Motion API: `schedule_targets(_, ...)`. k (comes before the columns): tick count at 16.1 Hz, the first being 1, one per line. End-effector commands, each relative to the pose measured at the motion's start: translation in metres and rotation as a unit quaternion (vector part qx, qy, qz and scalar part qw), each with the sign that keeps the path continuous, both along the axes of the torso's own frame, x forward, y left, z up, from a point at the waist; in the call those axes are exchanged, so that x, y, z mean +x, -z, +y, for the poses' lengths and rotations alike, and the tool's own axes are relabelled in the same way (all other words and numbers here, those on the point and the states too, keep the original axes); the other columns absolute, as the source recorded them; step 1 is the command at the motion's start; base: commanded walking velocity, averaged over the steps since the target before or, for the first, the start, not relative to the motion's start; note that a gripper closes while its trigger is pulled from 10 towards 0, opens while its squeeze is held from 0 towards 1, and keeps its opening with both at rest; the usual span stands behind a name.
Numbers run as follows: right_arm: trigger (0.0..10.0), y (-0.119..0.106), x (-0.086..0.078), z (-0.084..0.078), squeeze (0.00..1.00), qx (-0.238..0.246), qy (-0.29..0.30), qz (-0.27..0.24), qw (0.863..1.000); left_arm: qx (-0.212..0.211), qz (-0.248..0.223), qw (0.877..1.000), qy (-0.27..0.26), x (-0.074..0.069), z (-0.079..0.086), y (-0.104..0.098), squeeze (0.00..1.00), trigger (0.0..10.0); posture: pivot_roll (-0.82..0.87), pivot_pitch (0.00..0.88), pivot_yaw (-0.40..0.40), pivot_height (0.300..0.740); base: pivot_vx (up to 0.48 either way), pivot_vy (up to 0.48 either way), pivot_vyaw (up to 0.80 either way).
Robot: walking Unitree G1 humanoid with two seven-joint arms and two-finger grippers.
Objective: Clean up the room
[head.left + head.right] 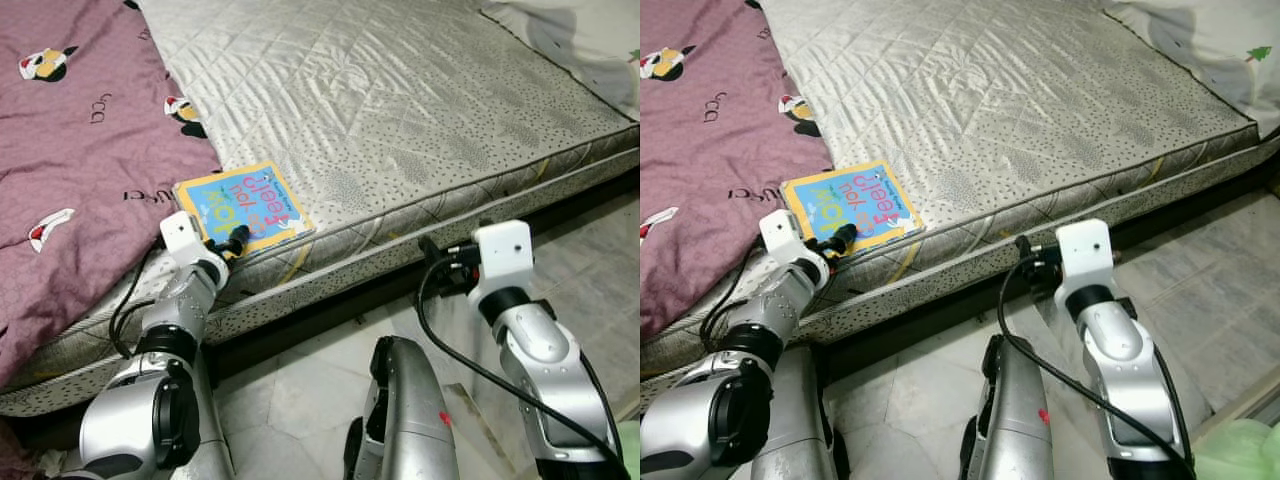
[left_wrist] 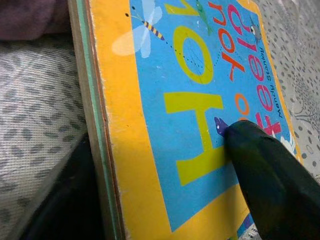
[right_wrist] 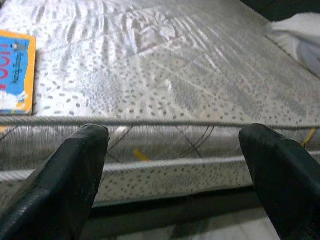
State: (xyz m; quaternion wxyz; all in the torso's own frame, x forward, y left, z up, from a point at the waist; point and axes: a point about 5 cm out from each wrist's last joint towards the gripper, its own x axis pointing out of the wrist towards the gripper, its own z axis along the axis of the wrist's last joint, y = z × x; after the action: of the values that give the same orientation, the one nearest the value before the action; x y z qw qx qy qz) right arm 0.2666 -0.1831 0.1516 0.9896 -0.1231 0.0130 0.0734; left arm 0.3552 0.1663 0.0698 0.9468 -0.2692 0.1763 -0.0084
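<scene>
Bed first: you're looking down at a grey quilted mattress (image 1: 400, 110) w/ a pale tiled floor (image 1: 300, 400) below its near edge. On your far left a mauve blanket (image 1: 70, 150) w/ cartoon prints covers that side of the mattress.

Just right of the blanket, at the mattress's near edge, lies a book (image 1: 243, 210), flat, blue cover w/ yellow border and big coloured letters. Your left pincer (image 1: 232, 243) is on the book's near edge: left wrist view shows one black finger (image 2: 265, 165) pressed on the cover and the other dark finger under the book's edge, but it's not pinching the book yet. Left arm reaches up from the bottom-left corner, black cable looping beside it.

Centre bottom, a silver and black part of the robot's body (image 1: 405, 420) over the floor.

Further right, your right pincer (image 3: 175, 150) is held in front of the mattress's side, above the floor, well apart from the book. Its two fingers are spread wide w/ nothing between them, per right wrist view. Far right at the top, a white pillow (image 1: 590, 35) sits on the mattress corner.
</scene>
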Motion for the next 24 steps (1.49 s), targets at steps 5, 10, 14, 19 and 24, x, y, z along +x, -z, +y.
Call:
schedule_targets(5, 10.0, -0.001, 0.009, 0.006, 0.0, 0.01, 0.001, -0.018, 1.0, -0.017, 0.005, 1.0, -0.01, -0.002, 0.007, 0.002, 0.0, 0.0, -0.12, 0.078, -0.077, 0.494, 0.0, 0.0, 0.0)
schedule_targets(10, 10.0, 0.001, 0.022, 0.018, 0.0, 0.025, -0.007, -0.031, 0.999, -0.005, -0.02, 0.999, -0.029, 0.002, 0.019, -0.008, 0.0, 0.0, -0.07, 0.037, -0.061, 0.494, 0.0, 0.0, 0.0)
schedule_targets(14, 10.0, 0.002, 0.032, 0.026, 0.0, 0.036, -0.012, -0.043, 0.998, -0.006, -0.055, 0.998, -0.031, 0.006, 0.02, -0.021, 0.0, 0.0, -0.03, 0.007, -0.051, 0.494, 0.0, 0.0, 0.0)
schedule_targets(19, 10.0, 0.0, 0.035, 0.05, 0.0, 0.101, -0.094, -0.044, 0.989, 0.005, -0.098, 0.995, -0.035, 0.007, 0.02, -0.032, 0.0, 0.0, -0.01, 0.0, -0.04, 0.494, 0.0, 0.0, 0.0)
schedule_targets(24, 10.0, 0.007, 0.036, 0.069, 0.0, 0.139, -0.141, -0.023, 0.98, 0.044, -0.235, 0.971, 0.002, 0.006, 0.013, -0.07, 0.0, 0.0, 0.03, 0.0, -0.018, 0.494, 0.0, 0.0, 0.0)
